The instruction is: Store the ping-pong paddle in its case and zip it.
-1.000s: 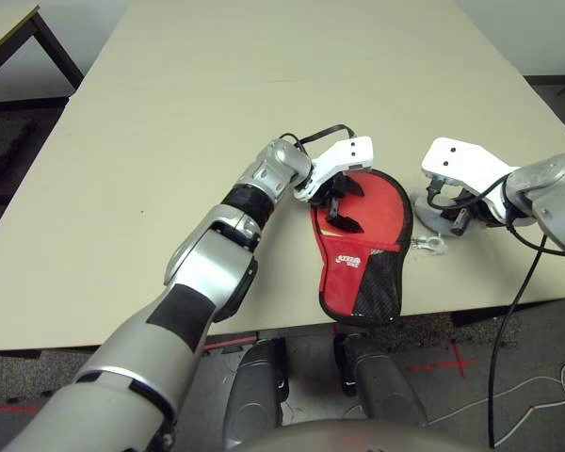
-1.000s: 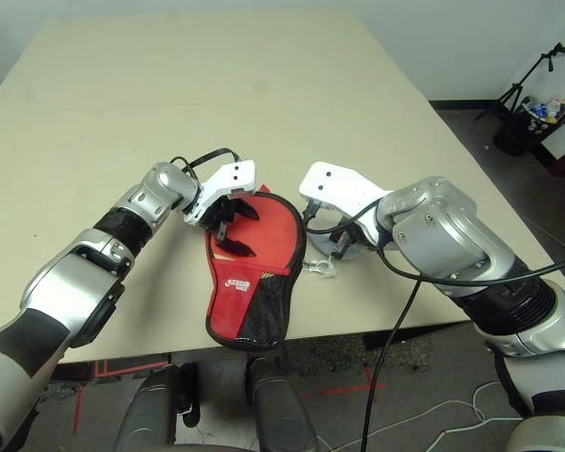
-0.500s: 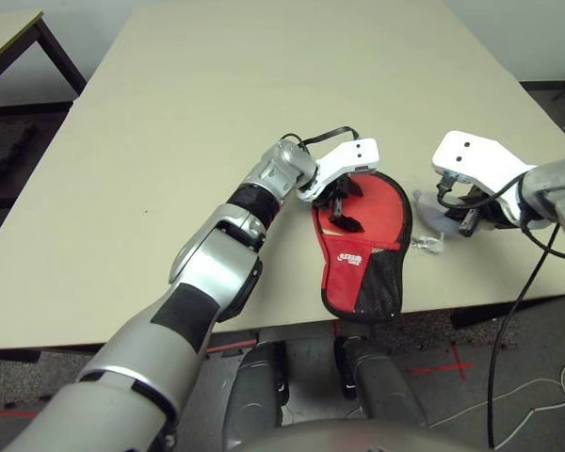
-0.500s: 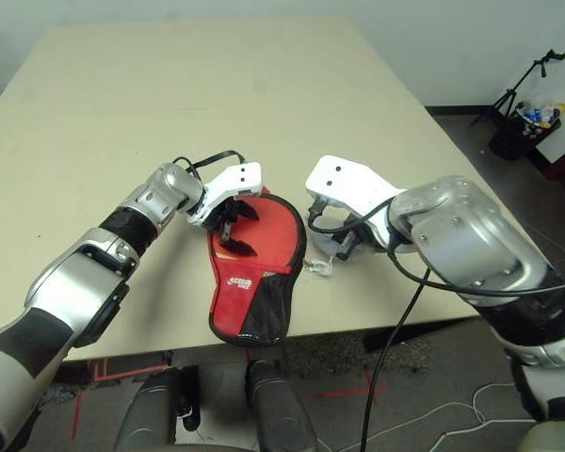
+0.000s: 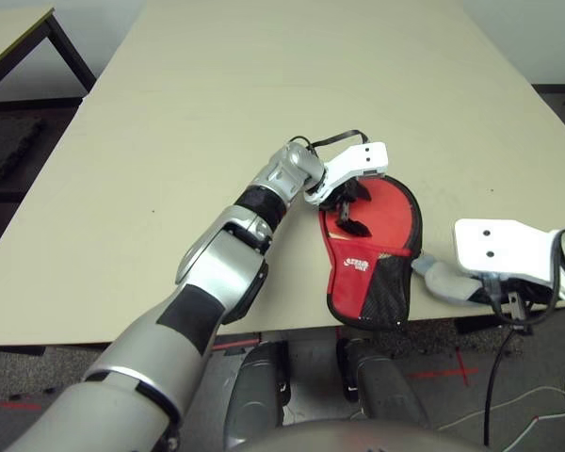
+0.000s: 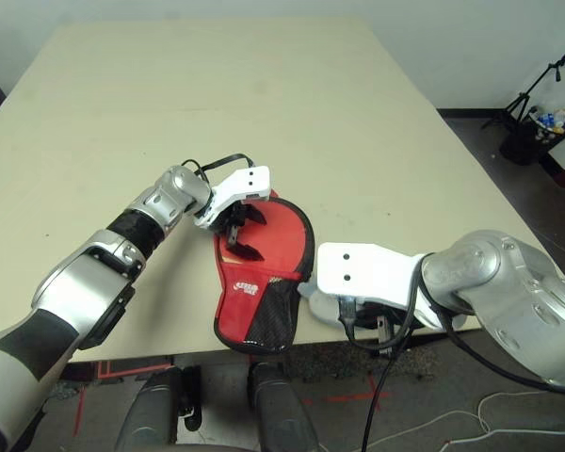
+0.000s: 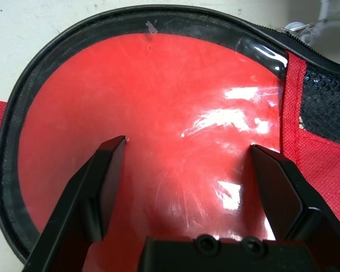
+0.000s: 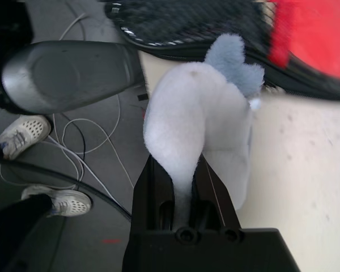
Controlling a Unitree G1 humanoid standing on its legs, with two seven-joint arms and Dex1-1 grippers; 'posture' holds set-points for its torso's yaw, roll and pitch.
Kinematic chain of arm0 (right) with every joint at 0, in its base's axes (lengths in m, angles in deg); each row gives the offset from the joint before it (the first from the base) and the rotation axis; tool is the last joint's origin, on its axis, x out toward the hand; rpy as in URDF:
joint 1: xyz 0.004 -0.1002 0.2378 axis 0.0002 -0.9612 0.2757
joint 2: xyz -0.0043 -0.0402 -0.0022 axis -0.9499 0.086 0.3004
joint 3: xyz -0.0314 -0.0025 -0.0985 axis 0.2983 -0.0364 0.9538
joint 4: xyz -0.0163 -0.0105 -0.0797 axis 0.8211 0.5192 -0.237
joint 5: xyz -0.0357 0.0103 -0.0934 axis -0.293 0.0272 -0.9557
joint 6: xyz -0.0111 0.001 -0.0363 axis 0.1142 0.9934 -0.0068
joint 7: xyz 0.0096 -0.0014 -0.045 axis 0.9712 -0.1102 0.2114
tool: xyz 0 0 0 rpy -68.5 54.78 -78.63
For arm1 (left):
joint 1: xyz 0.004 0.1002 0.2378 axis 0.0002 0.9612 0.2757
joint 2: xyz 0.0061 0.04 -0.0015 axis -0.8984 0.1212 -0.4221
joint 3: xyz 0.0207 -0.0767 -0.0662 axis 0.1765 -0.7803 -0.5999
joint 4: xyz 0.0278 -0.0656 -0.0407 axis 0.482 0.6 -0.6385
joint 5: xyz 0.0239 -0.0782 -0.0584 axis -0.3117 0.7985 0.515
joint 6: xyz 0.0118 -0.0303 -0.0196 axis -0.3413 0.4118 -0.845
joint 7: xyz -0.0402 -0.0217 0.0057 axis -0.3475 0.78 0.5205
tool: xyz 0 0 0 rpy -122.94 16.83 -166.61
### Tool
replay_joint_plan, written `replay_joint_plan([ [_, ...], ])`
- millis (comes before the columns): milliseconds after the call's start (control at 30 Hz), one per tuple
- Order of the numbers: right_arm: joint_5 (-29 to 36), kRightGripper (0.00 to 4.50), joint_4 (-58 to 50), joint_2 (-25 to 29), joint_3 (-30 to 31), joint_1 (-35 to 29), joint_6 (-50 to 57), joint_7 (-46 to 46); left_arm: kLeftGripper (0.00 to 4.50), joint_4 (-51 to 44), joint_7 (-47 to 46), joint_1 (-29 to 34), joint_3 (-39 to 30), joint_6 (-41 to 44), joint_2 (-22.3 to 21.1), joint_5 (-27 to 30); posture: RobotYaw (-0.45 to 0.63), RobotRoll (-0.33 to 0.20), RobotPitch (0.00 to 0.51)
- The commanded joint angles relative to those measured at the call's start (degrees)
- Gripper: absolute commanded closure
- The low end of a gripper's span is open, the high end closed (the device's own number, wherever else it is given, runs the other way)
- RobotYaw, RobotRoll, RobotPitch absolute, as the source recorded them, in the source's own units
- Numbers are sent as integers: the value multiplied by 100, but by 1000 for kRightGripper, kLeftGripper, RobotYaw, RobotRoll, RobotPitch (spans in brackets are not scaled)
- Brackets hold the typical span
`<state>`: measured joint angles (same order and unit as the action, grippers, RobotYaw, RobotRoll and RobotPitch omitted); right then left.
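So the left arm is reaching across the table [image 5: 264, 85], wrist bent, left gripper [image 7: 190, 164] hovering with fingers spread wide over the glossy red paddle [image 7: 158, 113] face sitting inside the case [image 5: 372, 250]. The case is red fabric with a black mesh pocket, lying at the near table edge. The right gripper [image 8: 184, 190] is pointing down, pinching a fuzzy grey-white plush charm [image 8: 198, 124] beside the case.

Your head pair looks down over the table [image 5: 217, 113], sharing the case [image 5: 372, 250], while each wrist camera peers closely along its own fingers.
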<state>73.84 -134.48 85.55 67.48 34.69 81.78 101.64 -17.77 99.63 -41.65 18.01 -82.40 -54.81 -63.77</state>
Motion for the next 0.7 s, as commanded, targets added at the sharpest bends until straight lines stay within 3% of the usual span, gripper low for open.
replay_joint_plan([
  [33,-12,4386,-178,165,293,-386,-422,524,0,467,-231,300,363,164,-112,-501,-298,0,184],
  [300,-545,4389,-289,105,658,-777,-1407,867,0,449,-237,321,352,160,-92,-489,-290,0,192],
  [700,-651,4401,-1022,271,707,-2333,-1871,792,0,423,-255,388,341,129,-104,-477,-282,0,196],
])
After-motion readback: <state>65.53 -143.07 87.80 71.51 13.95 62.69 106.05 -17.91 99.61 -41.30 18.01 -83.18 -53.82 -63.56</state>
